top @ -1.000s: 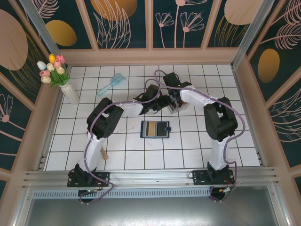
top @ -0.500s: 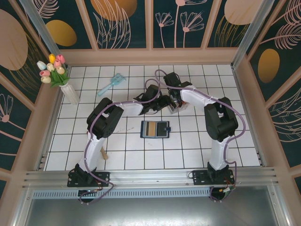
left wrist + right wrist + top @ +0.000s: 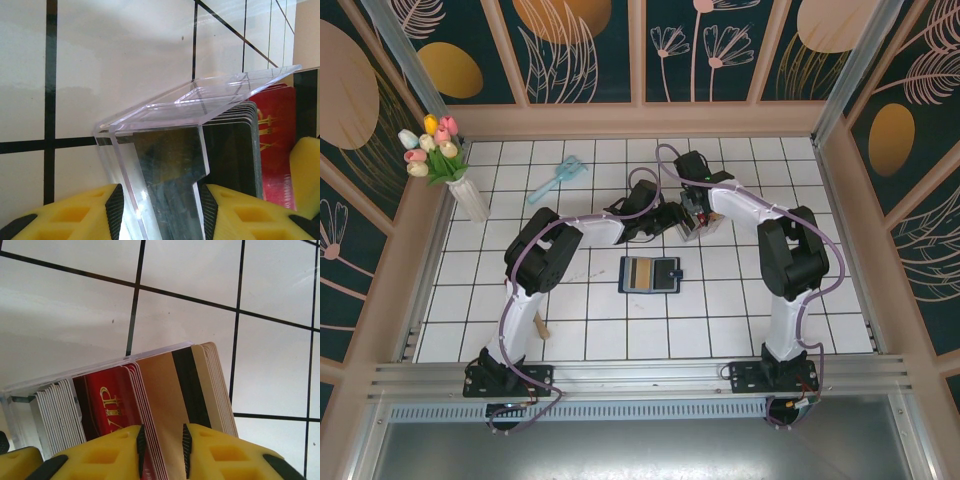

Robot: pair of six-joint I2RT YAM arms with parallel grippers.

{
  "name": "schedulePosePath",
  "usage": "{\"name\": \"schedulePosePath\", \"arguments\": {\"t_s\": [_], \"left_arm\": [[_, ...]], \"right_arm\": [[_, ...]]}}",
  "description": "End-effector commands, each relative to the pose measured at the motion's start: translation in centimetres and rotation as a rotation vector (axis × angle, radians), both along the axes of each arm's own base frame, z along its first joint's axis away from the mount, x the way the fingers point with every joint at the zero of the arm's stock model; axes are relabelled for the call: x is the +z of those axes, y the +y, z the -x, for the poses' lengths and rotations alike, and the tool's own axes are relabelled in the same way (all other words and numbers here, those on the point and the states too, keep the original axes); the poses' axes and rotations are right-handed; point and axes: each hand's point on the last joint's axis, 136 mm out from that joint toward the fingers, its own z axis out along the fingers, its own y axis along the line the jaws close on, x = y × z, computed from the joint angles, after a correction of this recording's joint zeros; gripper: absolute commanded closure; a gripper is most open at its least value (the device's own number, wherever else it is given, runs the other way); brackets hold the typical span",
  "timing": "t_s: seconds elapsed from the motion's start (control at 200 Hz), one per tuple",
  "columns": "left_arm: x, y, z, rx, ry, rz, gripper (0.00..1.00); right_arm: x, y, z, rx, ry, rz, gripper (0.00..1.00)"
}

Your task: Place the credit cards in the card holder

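Observation:
The card holder (image 3: 648, 273), a dark navy wallet, lies open on the white tiles in front of both grippers. Behind it, a clear slotted rack (image 3: 200, 100) holds the credit cards upright. My left gripper (image 3: 161, 210) is shut on the rack's end wall, and a red card (image 3: 275, 130) shows behind it. My right gripper (image 3: 162, 450) stands open over the cards' top edges, its pads on either side of a tan-gold card (image 3: 160, 390) with a black stripe and the edges of several red cards (image 3: 105, 405). In the top view the left gripper (image 3: 670, 222) and right gripper (image 3: 693, 222) meet at the rack.
A white vase of tulips (image 3: 460, 185) stands at the far left. A light-blue brush (image 3: 558, 178) lies behind the left arm, and a small wooden stick (image 3: 540, 325) lies near its base. Raised walls border the tiled floor.
The right wrist has shifted slightly toward the right over the rack. The left arm, the rack and the wallet have not moved.

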Motion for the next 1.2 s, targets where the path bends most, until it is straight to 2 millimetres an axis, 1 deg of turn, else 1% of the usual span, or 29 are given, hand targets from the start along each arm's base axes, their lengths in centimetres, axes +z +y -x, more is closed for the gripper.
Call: {"name": "schedulePosePath", "arguments": {"t_s": [0.0, 0.1, 0.3, 0.46, 0.51, 0.616, 0.686, 0.756, 0.901, 1.021, 1.106, 1.196], "left_arm": [[-2.8, 0.5, 1.2, -0.012, 0.063, -0.040, 0.52], [-2.8, 0.5, 1.2, -0.012, 0.061, -0.040, 0.52], [-2.8, 0.4, 1.2, -0.013, 0.061, -0.038, 0.52], [-2.9, 0.6, 1.2, -0.010, 0.063, -0.039, 0.52], [-2.9, 0.5, 1.3, -0.011, 0.062, -0.039, 0.52], [-2.8, 0.5, 1.3, -0.012, 0.061, -0.035, 0.52], [-2.8, 0.5, 1.2, -0.011, 0.061, -0.035, 0.52], [-2.8, 0.6, 1.2, -0.009, 0.061, -0.036, 0.52], [-2.8, 0.6, 1.2, -0.009, 0.061, -0.037, 0.52], [-2.7, 0.6, 1.2, -0.010, 0.060, -0.037, 0.52], [-2.8, 0.6, 1.3, -0.009, 0.062, -0.037, 0.52], [-2.8, 0.6, 1.3, -0.010, 0.062, -0.039, 0.52]], "right_arm": [[1.1, 0.0, -0.1, -0.010, 0.001, -0.032, 0.66], [0.6, 0.2, 0.0, -0.008, 0.017, -0.043, 0.65], [-0.9, 0.1, 0.0, -0.002, 0.048, -0.019, 0.63], [-1.8, -0.7, 0.0, -0.014, 0.049, 0.063, 0.62], [-2.2, -0.6, 0.1, -0.008, 0.059, 0.068, 0.62], [-2.3, -0.8, 0.1, -0.017, 0.050, 0.081, 0.62], [-2.1, -1.1, 0.0, -0.030, 0.040, 0.109, 0.63], [-1.4, -1.4, -0.2, -0.041, 0.017, 0.130, 0.66], [1.5, -1.4, -0.6, -0.057, -0.065, 0.102, 0.67], [2.9, -1.4, -0.8, -0.056, -0.091, 0.086, 0.66], [2.7, -1.5, -0.7, -0.057, -0.084, 0.083, 0.66], [2.2, -1.3, -0.5, -0.047, -0.067, 0.063, 0.69]]}}
